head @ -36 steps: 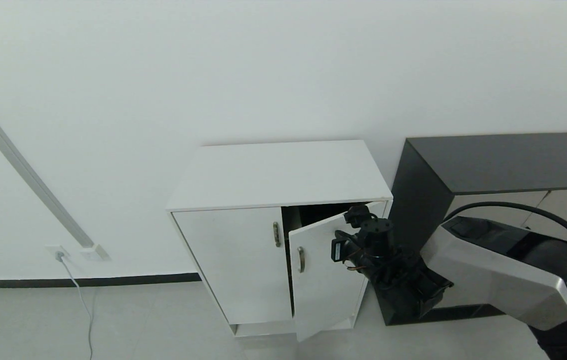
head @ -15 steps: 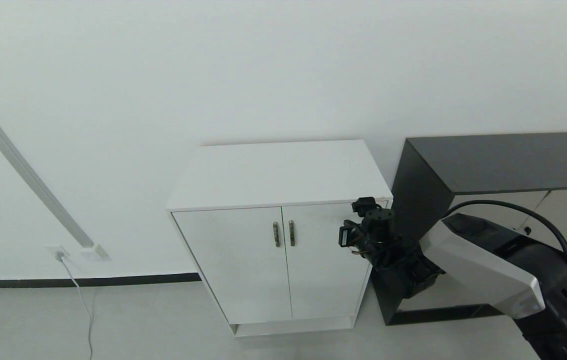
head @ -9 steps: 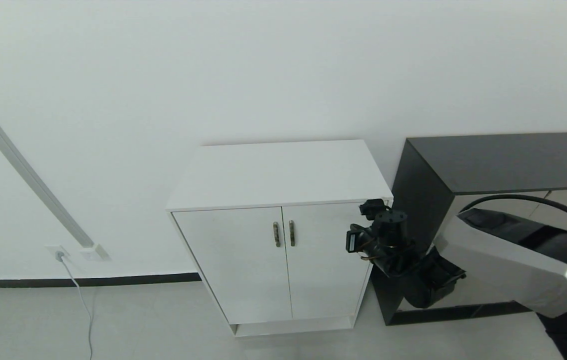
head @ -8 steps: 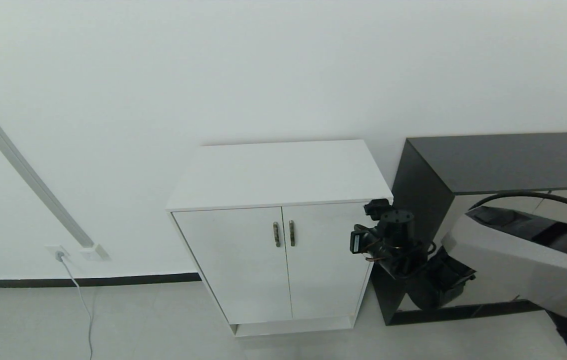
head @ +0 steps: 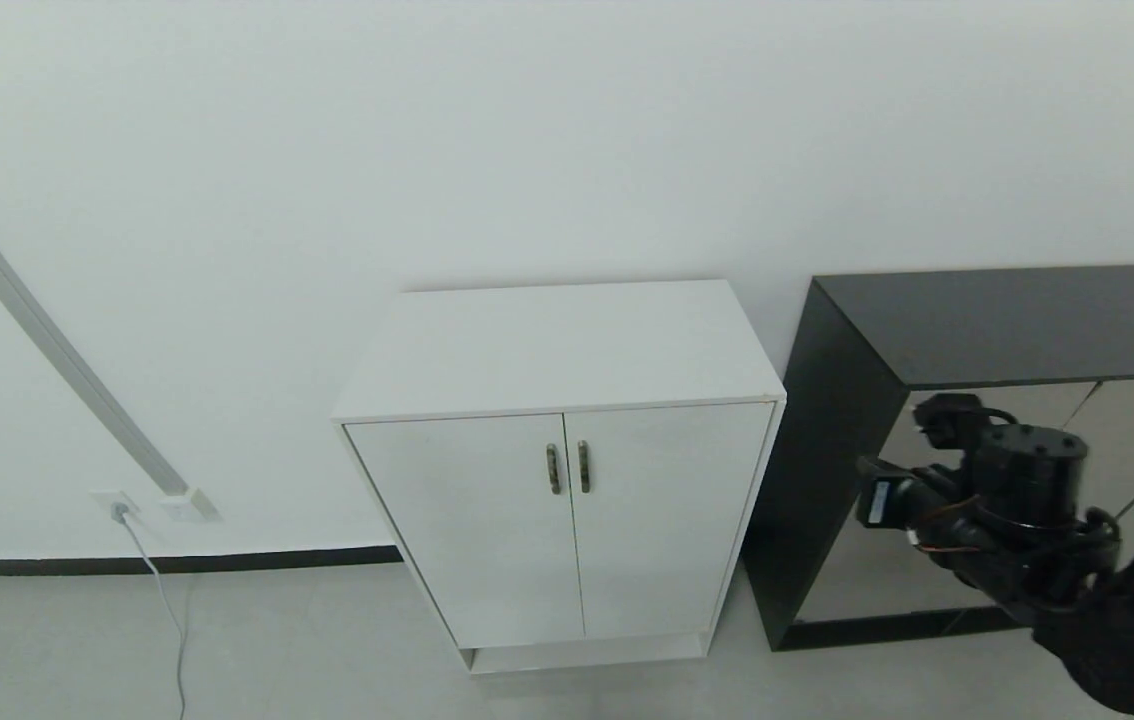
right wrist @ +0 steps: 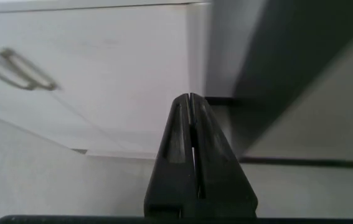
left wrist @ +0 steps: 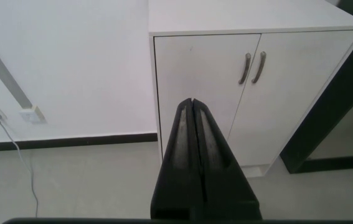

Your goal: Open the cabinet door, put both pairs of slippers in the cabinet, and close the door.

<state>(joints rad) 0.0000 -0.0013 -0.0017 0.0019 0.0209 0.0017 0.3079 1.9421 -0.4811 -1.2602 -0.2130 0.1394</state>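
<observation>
cabinet (head: 557,345) stands on the floor against the wall, black sideboard (head: 1007,320) just beside it on the right. Left door (head: 457,520) and right door (head: 667,510) both flush shut, handles (head: 553,468) side by side at the middle seam. Left hand (left wrist: 192,102): fingers pressed together, holding nothing, pointed at the cabinet front, well apart from it. Right hand (right wrist: 192,98): also closed, holding nothing, aimed near the cabinet's lower right corner. Right arm (head: 1017,500) sits in front of the sideboard, clear of the doors. Wall socket (head: 115,508) with cable (head: 162,590) left of the cabinet.
</observation>
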